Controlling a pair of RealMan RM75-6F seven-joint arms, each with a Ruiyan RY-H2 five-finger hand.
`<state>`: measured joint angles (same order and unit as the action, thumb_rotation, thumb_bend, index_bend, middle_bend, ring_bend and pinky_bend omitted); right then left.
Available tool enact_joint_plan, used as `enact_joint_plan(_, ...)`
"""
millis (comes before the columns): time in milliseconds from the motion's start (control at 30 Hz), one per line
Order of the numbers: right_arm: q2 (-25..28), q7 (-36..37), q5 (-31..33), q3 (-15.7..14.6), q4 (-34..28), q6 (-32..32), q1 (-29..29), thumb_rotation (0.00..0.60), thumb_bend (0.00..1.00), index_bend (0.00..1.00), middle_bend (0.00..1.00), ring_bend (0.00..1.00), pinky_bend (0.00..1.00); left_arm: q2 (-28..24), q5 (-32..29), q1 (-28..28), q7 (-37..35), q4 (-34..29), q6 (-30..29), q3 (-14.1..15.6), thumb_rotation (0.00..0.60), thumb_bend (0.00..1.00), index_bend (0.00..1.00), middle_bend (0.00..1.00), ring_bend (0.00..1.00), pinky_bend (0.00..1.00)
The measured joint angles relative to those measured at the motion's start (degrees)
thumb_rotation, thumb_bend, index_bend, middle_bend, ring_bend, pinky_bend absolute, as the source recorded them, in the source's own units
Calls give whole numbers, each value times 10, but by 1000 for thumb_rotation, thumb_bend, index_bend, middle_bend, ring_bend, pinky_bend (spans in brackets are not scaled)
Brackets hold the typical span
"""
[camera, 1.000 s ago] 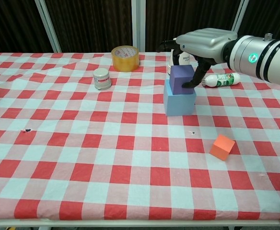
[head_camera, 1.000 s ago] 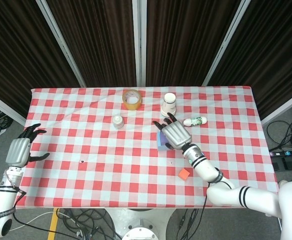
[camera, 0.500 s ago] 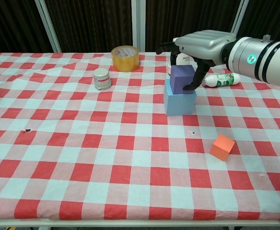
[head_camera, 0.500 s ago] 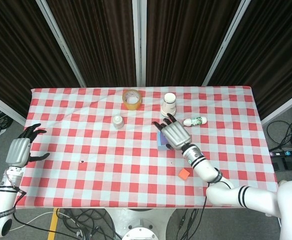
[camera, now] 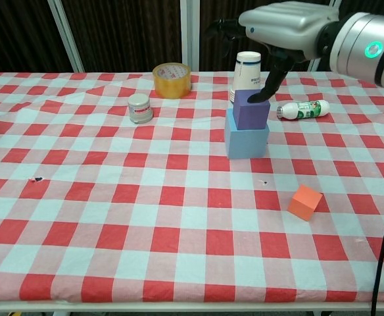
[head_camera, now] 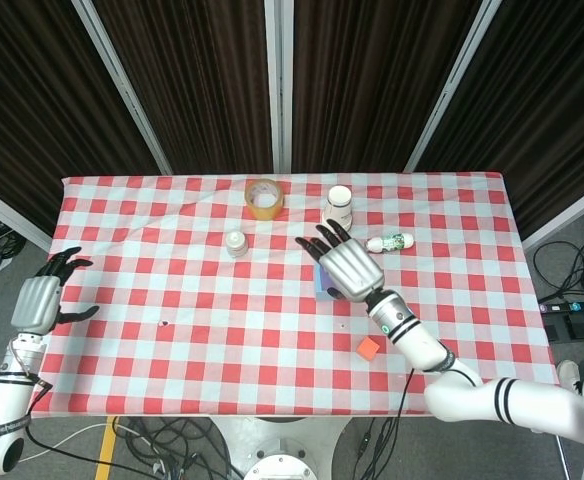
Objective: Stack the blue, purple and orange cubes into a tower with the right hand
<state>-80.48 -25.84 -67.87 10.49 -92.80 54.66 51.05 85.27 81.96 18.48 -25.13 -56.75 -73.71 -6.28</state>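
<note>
The purple cube (camera: pixel 250 113) sits on the blue cube (camera: pixel 246 140) right of the table's middle. My right hand (camera: pixel 284 23) hovers above them with its fingers spread and nothing in it; the thumb tip reaches down to the purple cube's top front edge. In the head view the right hand (head_camera: pixel 344 266) covers most of the stack, and only a strip of the blue cube (head_camera: pixel 319 283) shows. The orange cube (camera: pixel 304 202) lies alone nearer the front right, also seen as the orange cube (head_camera: pixel 369 347). My left hand (head_camera: pixel 38 300) hangs off the table's left edge with its fingers apart.
A paper cup (camera: pixel 248 72) stands right behind the stack, and a small bottle (camera: pixel 304 109) lies to its right. A tape roll (camera: pixel 172 79) and a little white jar (camera: pixel 139 108) stand at the back left.
My right hand has let go of the purple cube and risen above it, its fingers spreading. The purple cube stays on the blue cube. The left hand has not moved.
</note>
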Motion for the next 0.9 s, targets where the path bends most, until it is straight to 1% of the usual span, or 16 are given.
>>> enact_joint_plan(67, 25, 0, -26, -8, -30, 9, -7, 600, 54, 76, 249, 62, 0, 0, 0, 0, 2, 0, 0, 0, 600, 110, 334, 240, 163, 287)
enact_joint_plan(133, 58, 1, -61, -25, -60, 10, -15, 600, 50, 76, 258, 63, 0, 1, 0, 0, 4, 0, -1, 0, 600, 110, 333, 240, 163, 287)
enact_joint_plan(167, 72, 4, -77, -36, -70, 8, -19, 600, 48, 75, 268, 65, 0, 1, 1, 0, 5, 0, -2, 0, 600, 111, 333, 240, 163, 288)
enact_joint_plan(300, 135, 28, -151, -93, -99, -18, -30, 600, 48, 75, 310, 81, 5, 5, 2, 0, 4, 1, -8, -1, 600, 110, 312, 240, 163, 288)
enact_joint_plan(400, 159, 63, -193, -124, -104, -47, -33, 600, 50, 77, 318, 89, 31, 10, 5, 0, 7, 5, -16, -2, 600, 111, 307, 240, 163, 289)
enact_joint_plan(533, 168, 98, -240, -151, -96, -71, -33, 600, 52, 77, 325, 108, 74, 13, 8, -1, 11, 9, -23, -2, 600, 111, 307, 240, 163, 288)
enact_joint_plan(600, 165, 106, -257, -161, -85, -76, -34, 600, 54, 78, 328, 111, 79, 13, 7, -1, 12, 8, -24, -3, 600, 111, 307, 240, 163, 288)
enact_joint_plan(700, 155, 108, -270, -167, -64, -81, -36, 600, 56, 82, 332, 111, 78, 12, 8, -1, 12, 8, -24, -2, 600, 111, 307, 240, 163, 288)
enact_joint_plan(900, 130, 114, -288, -168, -17, -94, -30, 600, 59, 91, 335, 111, 69, 12, 11, -1, 13, 7, -26, -1, 600, 111, 307, 240, 163, 288)
